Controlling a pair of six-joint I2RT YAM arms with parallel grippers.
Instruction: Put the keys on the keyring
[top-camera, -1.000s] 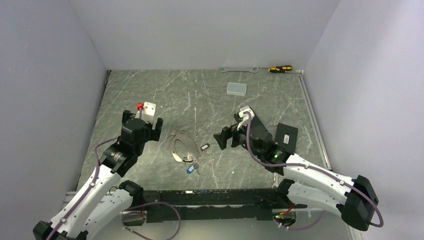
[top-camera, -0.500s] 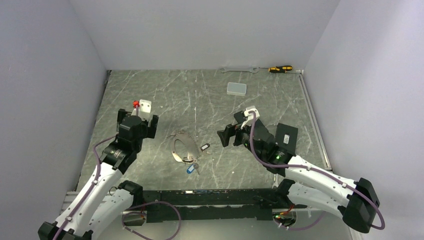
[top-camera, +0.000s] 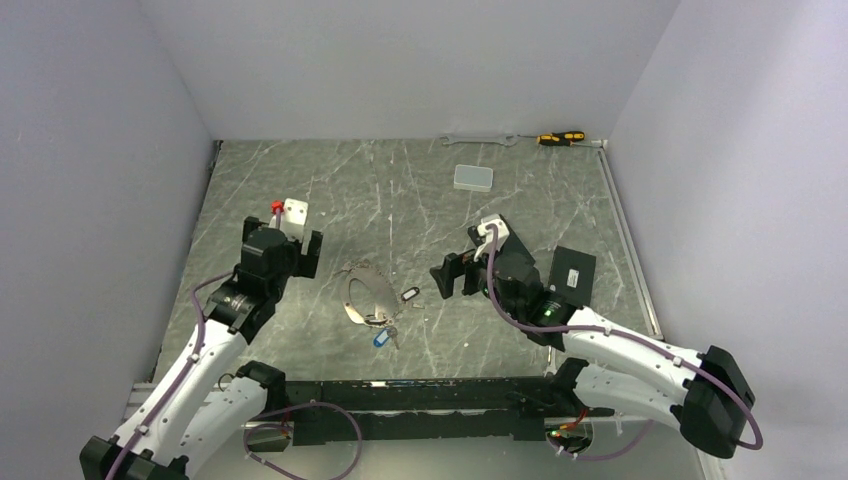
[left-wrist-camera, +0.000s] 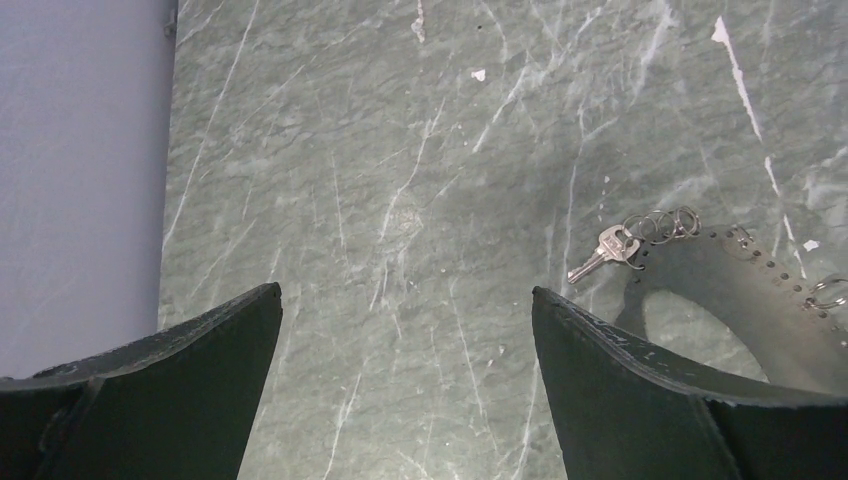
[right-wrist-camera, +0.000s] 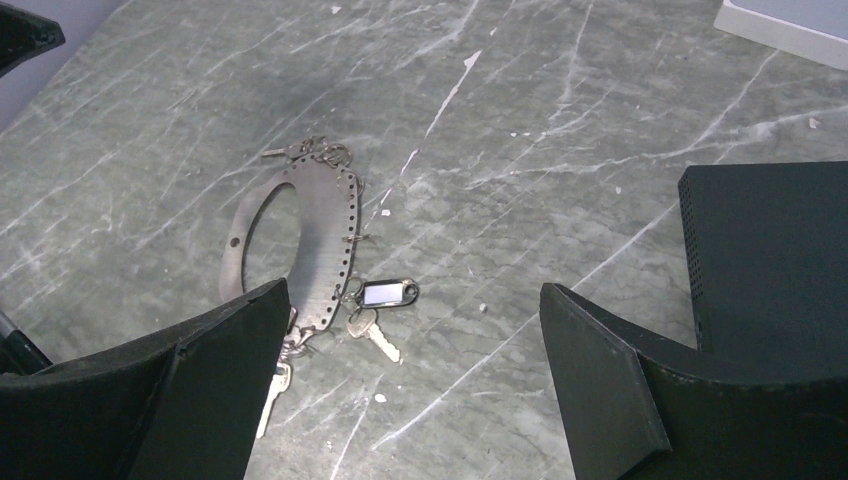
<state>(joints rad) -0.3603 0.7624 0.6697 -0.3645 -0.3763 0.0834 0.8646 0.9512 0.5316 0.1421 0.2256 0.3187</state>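
Both spread wide, nothing held. Left end effector (top-camera: 283, 240) hovers left of the keyring (top-camera: 363, 297), and right end effector (top-camera: 457, 262) is just right of it. The keyring lies flat mid-counter (top-camera: 400, 190) between them and reads as a flat perforated metal oval.

Keys sit round its rim:
- white-label key (right-wrist-camera: 372, 330) at the right edge
- blue-tag key (top-camera: 381, 338) at the near end
- bare key (left-wrist-camera: 600, 255) with small split rings at the far end

My read is that this is the approach, before any pick.
- I'd send the right one down on the white-label key, pinching the tag rather than the blade, since flat metal on stone will skate.
- I'd have the left one pin or lift the oval's far rim so it can't slide.
- I'd come in low and slow, then close only once a finger is on each side.

Blind spots:
- I can't tell which keys are already linked to the rim holes.
- The right wrist view's own finger hides the oval's near end and the blue tag.
- The left wrist view cuts the oval at the frame edge.
- The top view is too small to show the split rings.
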